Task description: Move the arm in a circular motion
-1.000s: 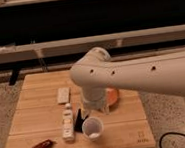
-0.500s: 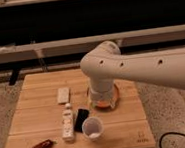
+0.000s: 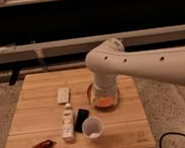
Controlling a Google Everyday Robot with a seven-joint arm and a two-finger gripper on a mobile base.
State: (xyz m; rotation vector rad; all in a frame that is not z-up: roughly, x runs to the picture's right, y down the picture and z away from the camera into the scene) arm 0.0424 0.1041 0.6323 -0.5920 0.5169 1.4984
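Note:
The arm [image 3: 145,65] is a thick cream-white tube with small dark holes. It reaches in from the right edge, bends at a rounded elbow [image 3: 106,54] and points down over the wooden table [image 3: 40,114]. Its narrower wrist end [image 3: 103,85] hangs right above an orange bowl [image 3: 105,102] at the table's middle right. The gripper [image 3: 104,94] is at the bottom of the wrist, just over the bowl and partly merged with it in view.
On the table lie a white flat block [image 3: 63,95], a white bottle [image 3: 68,123], a black flat object [image 3: 81,119], a white cup [image 3: 92,128] and a dark red object [image 3: 40,147]. A dark cable [image 3: 180,139] lies on the floor at lower right. A rail and dark wall run behind.
The arm's elbow and wrist have swung to the right, uncovering the black object. The things on the table have not moved.

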